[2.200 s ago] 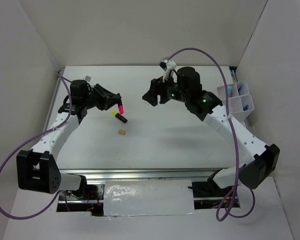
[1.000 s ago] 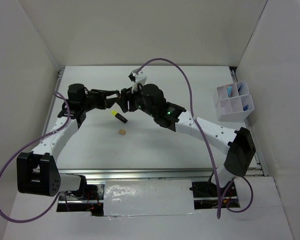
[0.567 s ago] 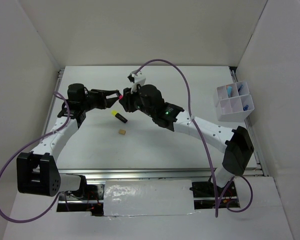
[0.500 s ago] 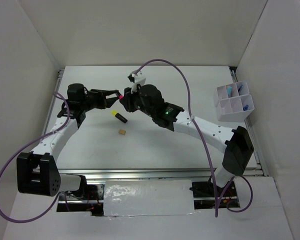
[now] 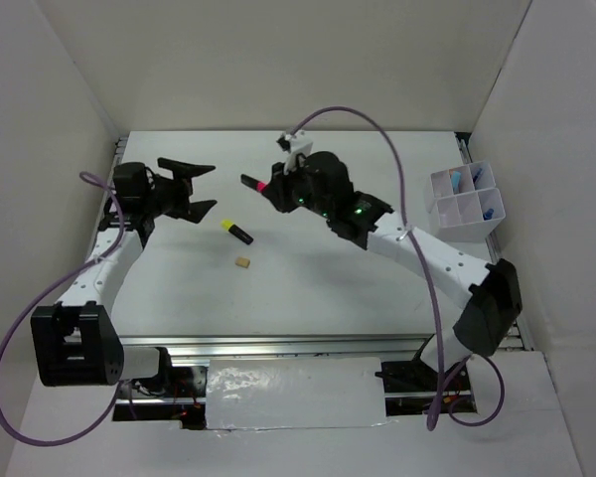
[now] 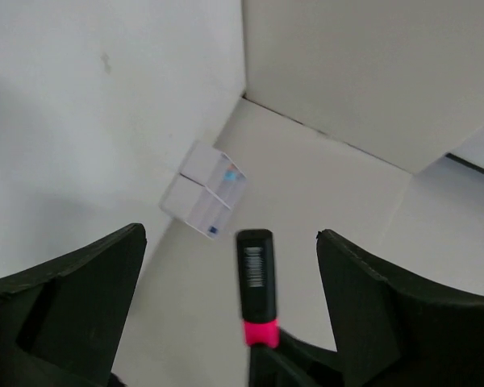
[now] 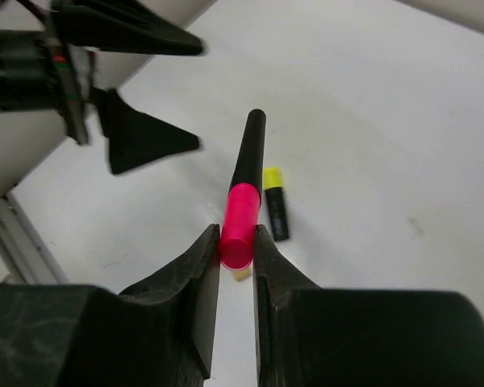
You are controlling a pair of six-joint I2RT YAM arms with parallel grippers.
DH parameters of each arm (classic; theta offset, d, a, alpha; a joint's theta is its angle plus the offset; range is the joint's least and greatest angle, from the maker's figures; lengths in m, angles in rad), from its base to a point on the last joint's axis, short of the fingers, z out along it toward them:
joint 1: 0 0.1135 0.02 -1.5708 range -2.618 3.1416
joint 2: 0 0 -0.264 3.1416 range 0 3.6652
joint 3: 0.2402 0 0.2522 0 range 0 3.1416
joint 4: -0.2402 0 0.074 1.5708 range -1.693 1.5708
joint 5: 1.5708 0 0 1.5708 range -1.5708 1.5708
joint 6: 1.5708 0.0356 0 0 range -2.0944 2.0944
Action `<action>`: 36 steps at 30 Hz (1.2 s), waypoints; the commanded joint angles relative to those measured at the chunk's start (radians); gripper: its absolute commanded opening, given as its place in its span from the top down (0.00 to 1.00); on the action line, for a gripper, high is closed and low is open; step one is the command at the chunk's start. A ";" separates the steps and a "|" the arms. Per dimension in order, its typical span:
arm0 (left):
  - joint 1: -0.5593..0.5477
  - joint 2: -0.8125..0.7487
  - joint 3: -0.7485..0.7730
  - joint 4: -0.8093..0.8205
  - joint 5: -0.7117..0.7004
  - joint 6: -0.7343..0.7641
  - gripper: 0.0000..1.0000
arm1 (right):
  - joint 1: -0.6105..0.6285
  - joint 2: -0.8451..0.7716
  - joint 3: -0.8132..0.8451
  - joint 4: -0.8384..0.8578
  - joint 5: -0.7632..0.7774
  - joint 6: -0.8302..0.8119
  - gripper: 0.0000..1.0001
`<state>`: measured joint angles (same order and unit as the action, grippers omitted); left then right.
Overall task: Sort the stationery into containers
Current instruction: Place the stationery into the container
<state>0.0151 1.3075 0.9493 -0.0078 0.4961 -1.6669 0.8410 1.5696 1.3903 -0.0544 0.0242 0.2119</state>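
Observation:
My right gripper (image 5: 270, 187) is shut on the pink end of the pink highlighter (image 5: 255, 183), held above the table with its black end toward the left arm. In the right wrist view the pink highlighter (image 7: 244, 211) sits pinched between the fingers of the right gripper (image 7: 236, 242). My left gripper (image 5: 203, 187) stands open a short way left of it, holding nothing. From the left wrist, the pink highlighter (image 6: 256, 284) floats between the spread fingers of the left gripper (image 6: 230, 235). The yellow highlighter (image 5: 236, 232) and tan eraser (image 5: 242, 263) lie on the table. The white organiser tray (image 5: 455, 212) stands far right.
Blue items lie in the tray's back compartments (image 5: 464, 179). White walls close in the table at the back and on both sides. The right arm's purple cable (image 5: 377, 124) arcs over the middle of the table.
The left gripper has let go of the pink highlighter, opened wide and drawn back left. The right gripper has shut on the highlighter and carried it slightly right.

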 commanded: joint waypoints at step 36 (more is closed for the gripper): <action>-0.116 0.202 0.445 -0.304 -0.079 1.280 0.01 | -1.189 0.333 0.673 -1.208 -0.102 -0.683 1.00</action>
<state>-0.1173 1.4937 1.3602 -0.3393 0.3382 -0.4221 -0.3729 1.9083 2.0666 -1.2575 -0.0914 -0.4763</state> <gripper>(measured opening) 0.993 0.246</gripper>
